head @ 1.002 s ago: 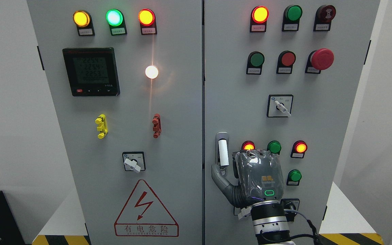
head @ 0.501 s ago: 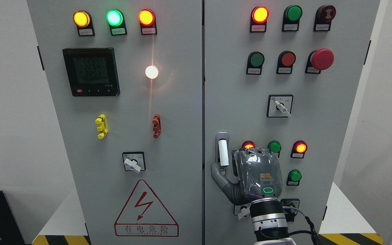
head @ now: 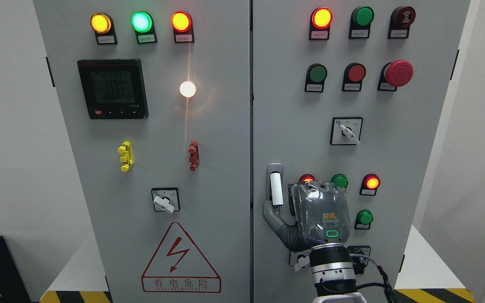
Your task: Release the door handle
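The door handle [head: 276,188] is a white upright lever in a grey recess at the left edge of the right cabinet door [head: 293,109]. My right hand [head: 310,212] comes up from the bottom edge, its back towards the camera, just right of and below the handle. Its thumb [head: 270,212] sticks out to the left under the lever's lower end. The whole lever shows and no finger wraps it. The fingertips point at the door and are mostly hidden behind the hand. The left arm is out of view.
Around the hand on the right door are lit red lamps [head: 371,182], green buttons [head: 364,217] and a rotary switch [head: 347,131]. A red mushroom stop button [head: 398,73] sits higher up. The left door [head: 225,139] carries a meter [head: 113,88], lamps and a hazard sign [head: 180,260].
My right hand and wrist have barely moved, staying beside the handle. The handle has not moved.
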Controlling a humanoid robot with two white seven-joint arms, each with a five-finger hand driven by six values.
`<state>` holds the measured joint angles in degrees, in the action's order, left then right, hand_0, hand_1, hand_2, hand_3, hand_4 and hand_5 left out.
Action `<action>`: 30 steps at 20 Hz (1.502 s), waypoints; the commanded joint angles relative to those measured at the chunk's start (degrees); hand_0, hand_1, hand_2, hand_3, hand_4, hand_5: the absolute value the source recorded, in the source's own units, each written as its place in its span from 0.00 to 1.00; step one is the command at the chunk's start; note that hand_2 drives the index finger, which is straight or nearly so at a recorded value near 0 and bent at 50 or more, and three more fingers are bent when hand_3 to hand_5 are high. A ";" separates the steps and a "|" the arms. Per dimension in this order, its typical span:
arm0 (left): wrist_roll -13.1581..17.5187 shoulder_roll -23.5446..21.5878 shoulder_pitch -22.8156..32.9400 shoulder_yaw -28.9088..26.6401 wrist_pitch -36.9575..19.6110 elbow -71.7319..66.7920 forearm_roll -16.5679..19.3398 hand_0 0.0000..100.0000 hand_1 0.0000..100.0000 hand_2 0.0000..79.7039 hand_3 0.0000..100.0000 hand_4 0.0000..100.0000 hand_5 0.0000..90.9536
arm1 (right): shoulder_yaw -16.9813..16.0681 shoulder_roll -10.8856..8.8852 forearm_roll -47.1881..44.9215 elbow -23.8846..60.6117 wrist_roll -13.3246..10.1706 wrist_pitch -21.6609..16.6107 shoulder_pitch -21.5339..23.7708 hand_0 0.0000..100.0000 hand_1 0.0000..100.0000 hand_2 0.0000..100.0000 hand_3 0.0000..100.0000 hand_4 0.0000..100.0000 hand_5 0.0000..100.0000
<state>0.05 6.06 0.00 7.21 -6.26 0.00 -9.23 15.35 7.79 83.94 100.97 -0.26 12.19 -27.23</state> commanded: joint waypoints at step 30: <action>-0.05 0.00 -1.50 0.00 0.02 -1.67 0.00 0.12 0.56 0.00 0.00 0.00 0.00 | -0.06 0.21 0.26 0.19 -0.62 0.12 0.25 0.44 0.39 0.94 1.00 1.00 1.00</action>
<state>0.05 6.06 0.00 7.21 -6.26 0.00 -9.25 15.36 7.98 84.14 101.09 -0.86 12.22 -27.03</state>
